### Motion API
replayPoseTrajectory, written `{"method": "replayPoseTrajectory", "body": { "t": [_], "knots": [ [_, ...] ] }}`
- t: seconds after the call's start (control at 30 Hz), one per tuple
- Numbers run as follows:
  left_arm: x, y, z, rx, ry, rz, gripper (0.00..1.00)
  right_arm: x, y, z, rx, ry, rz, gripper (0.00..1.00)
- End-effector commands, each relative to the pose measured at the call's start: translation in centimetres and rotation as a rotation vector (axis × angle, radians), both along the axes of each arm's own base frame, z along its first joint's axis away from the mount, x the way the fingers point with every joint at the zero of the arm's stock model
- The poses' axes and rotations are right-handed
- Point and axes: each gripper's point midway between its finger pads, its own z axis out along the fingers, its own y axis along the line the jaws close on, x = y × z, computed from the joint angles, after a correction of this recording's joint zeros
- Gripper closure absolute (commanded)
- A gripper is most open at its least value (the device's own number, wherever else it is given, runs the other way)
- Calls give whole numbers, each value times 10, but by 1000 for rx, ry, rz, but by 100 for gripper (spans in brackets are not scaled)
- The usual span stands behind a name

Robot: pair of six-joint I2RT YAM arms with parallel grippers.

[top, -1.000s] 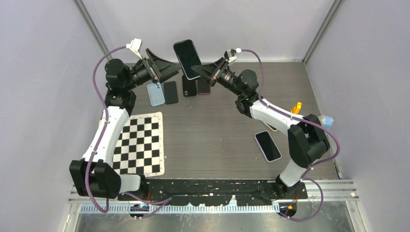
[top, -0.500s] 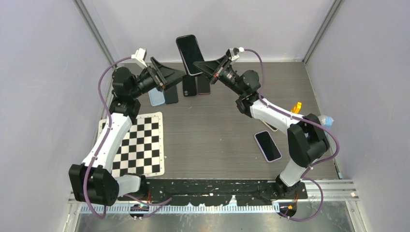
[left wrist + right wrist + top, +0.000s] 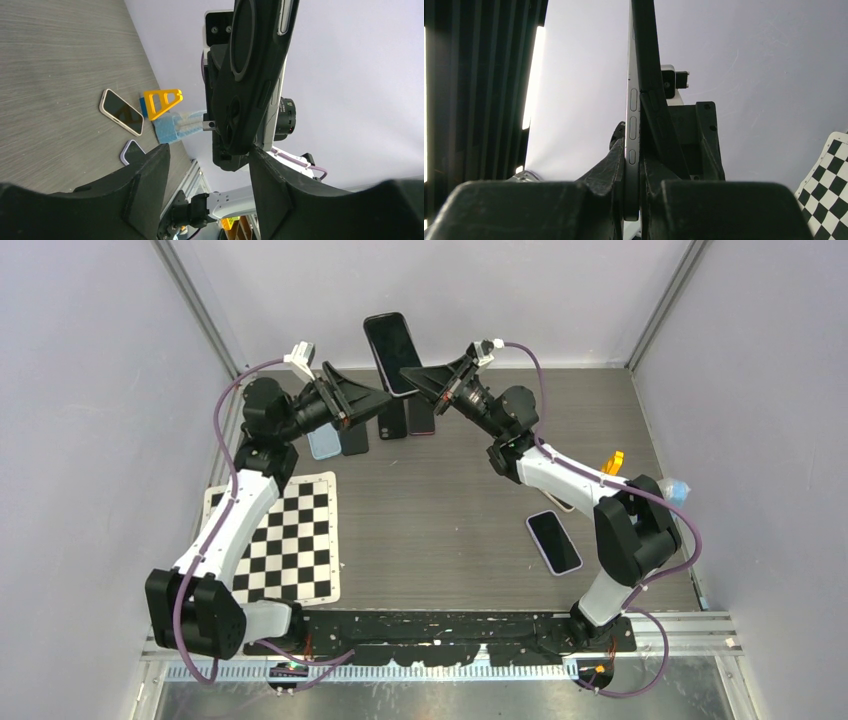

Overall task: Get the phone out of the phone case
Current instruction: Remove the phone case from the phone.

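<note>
- The phone (image 3: 391, 350) sits in its black phone case (image 3: 250, 75), held in the air above the far middle of the counter (image 3: 450, 500), standing on end with the dark screen facing up and toward the camera.
- In the right wrist view the phone's pale side edge with its buttons (image 3: 632, 107) lies against the dark case (image 3: 649, 90).
- The right tool (image 3: 412, 375) is clamped on the lower part of the phone alone, one finger between it and the case.
- The left tool (image 3: 385, 395) reaches in from the left with its fingers apart. In its wrist view the bottom end of the case sits between them (image 3: 207, 152), touching the right finger (image 3: 270, 175) and clear of the other.
- Below them, at the far side of the counter, lies a row of handsets or cases: a light blue one (image 3: 320, 443), a black one (image 3: 352, 435), another black one (image 3: 392, 418) and a dark reddish one (image 3: 421, 417).
- Another handset (image 3: 554, 541) lies flat at the near right.
- A yellow stand (image 3: 611, 462) and a blue item (image 3: 677, 488) sit at the right edge.
- A checkerboard sheet (image 3: 290, 540) lies at the near left.
</note>
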Motion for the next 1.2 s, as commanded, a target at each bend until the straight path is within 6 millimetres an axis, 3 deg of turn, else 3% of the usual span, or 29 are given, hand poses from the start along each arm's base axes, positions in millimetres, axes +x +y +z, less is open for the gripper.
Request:
{"method": "replayPoseTrajectory", "body": {
  "t": [0.0, 0.33, 0.53, 0.7, 0.77, 0.97, 1.17],
  "knots": [
    [6, 0, 15, -10, -15, 24, 41, -19, -8, 34, 91, -110, 4, 99],
    [18, 3, -1, 28, 80, 69, 46, -20, 7, 10, -32, -99, -4, 99],
    [26, 3, -18, 59, 120, 82, 64, -21, 13, -4, -122, -97, -17, 99],
    [30, -2, -23, 50, 105, 45, 53, -17, 15, -26, -180, -36, -18, 99],
    [34, -4, -33, 54, 125, 38, 55, -18, 15, -33, -190, -21, -15, 99],
    [41, -28, -49, 36, 154, -42, 69, -22, 13, -37, -207, -20, -9, 99],
    [55, -37, -62, 41, 162, -43, 100, -16, -2, -51, -242, 25, -64, 99]
  ]
}}
